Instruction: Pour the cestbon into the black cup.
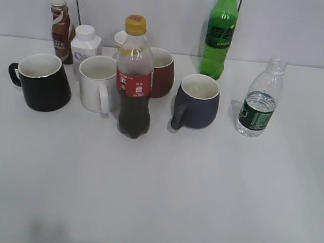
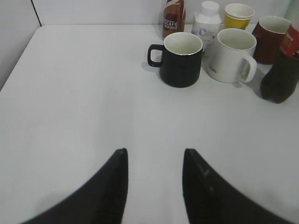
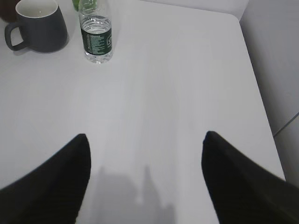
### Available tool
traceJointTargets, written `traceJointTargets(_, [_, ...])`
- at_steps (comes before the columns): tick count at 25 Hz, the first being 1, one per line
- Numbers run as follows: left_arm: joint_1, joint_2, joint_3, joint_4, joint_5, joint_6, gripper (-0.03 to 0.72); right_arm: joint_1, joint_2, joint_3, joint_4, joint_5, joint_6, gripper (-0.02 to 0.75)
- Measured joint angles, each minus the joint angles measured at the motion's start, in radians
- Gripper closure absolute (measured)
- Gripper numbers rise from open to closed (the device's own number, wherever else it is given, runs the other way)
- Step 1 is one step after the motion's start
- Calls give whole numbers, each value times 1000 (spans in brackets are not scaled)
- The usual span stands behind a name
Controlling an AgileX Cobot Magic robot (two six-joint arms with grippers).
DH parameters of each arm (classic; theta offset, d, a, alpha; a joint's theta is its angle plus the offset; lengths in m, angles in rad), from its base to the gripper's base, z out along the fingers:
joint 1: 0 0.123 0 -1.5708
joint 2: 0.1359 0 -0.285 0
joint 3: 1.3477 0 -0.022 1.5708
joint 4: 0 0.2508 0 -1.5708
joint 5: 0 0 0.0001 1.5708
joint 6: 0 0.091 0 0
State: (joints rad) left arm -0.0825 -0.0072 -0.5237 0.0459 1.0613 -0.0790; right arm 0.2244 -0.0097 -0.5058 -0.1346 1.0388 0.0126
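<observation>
The cestbon [image 1: 259,103], a small clear bottle with a dark green label, stands upright at the right of the table; it also shows at the top left of the right wrist view [image 3: 96,38]. The glossy black cup [image 1: 40,81] stands at the far left, handle to the left; it also shows in the left wrist view [image 2: 180,58]. My left gripper [image 2: 154,154] is open and empty over bare table, well short of the black cup. My right gripper [image 3: 145,137] is open and empty over bare table, well short of the cestbon. Neither gripper shows in the exterior view.
A cola bottle [image 1: 134,81], white mug [image 1: 97,83], maroon mug [image 1: 160,72], grey-blue mug [image 1: 196,101], green soda bottle [image 1: 220,35], coffee bottle [image 1: 60,28], white jar [image 1: 85,42] and a yellow paper cup [image 2: 238,15] crowd the back. The table's right edge [image 3: 254,70] is near.
</observation>
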Motion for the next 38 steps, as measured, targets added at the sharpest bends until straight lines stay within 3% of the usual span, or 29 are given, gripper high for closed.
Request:
traceJointTargets(14, [0,0,0,0,0,0,388,0,0,0,0,0,0,167])
traceJointTargets(22, [0,0,-15,-3,-47,0,439,0,0,0,0,0,0,168])
traceJointTargets(26, [0,3,-20,4,-362,0,444,0,0,0,0,0,0,168])
traceJointTargets(30, [0,100,43,77,-731,0,443,0,0,0,0,0,-1,168])
traceJointTargets(34, [0,343,162,131,-1127,0,443,0,0,0,0,0,-1,168])
traceJointTargets(38, [10,702,228,54,-1489,0,443,0,0,0,0,0,-1,168])
